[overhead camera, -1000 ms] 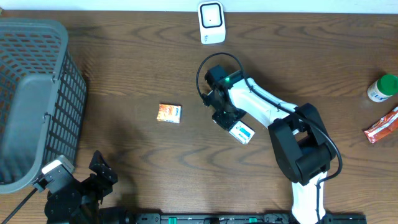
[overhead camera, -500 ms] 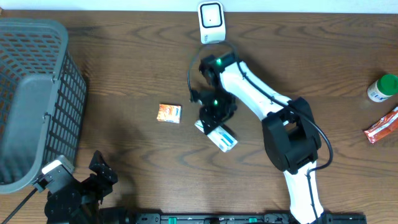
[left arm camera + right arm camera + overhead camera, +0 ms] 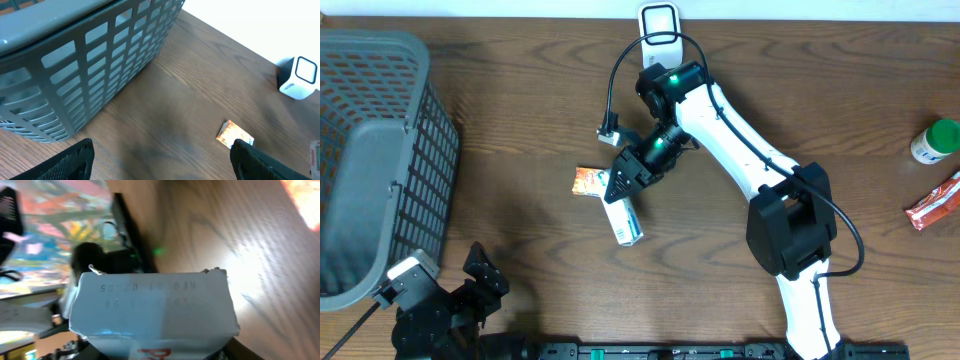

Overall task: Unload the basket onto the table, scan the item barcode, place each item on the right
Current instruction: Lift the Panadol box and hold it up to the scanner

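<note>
Carton [image 3: 626,222], white with a blue-green end, is gripped at its upper end by the right tool [image 3: 621,190], mid-table, just beside the orange packet [image 3: 591,181]; can't tell if its low end touches the table [image 3: 520,110]. Wood-grain table carries everything. Grey slatted basket [image 3: 432,170] fills the left side, with a grey panel inside. White right arm [image 3: 740,140] reaches from the near edge across to the centre. Left tool [image 3: 480,278] sits at the near-left corner next to the basket, fingers [image 3: 70,159] spread wide, nothing between them. White scanner [image 3: 660,36] stands at the far edge, well apart from the carton. Green-capped bottle [image 3: 935,141] and red packet [image 3: 935,202] are at the far right. Right wrist view: the carton's end flap fills the lower middle of the frame, with faint mirrored print, unreadable.
</note>
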### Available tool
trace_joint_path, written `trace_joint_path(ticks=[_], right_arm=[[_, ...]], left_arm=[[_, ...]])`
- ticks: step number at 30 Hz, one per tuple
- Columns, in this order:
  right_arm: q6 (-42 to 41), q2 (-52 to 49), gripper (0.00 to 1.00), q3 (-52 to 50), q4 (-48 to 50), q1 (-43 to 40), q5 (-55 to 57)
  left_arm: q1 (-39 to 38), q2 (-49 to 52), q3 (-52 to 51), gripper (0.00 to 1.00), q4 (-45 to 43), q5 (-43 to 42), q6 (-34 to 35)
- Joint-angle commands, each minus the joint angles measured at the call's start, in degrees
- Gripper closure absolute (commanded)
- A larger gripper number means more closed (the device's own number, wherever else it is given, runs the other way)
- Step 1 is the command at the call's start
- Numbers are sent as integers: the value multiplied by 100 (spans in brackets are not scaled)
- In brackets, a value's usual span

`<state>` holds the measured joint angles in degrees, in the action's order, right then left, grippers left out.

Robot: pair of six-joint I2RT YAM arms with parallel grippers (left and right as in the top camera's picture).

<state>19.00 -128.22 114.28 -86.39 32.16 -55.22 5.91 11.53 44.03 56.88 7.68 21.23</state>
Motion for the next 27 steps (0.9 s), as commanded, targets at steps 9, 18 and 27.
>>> trace_joint_path(ticks=[9,18,27], right_arm=[[116,63,60,111,103,-48,-726],[-717,63,65,111,1523,-317,-831],[-1342,63,67,111,3373,-531,317]], left_arm=[[24,-4,0,13,13,48,50],[24,-4,0,13,13,48,50],[24,-4,0,12,11,48,50]])
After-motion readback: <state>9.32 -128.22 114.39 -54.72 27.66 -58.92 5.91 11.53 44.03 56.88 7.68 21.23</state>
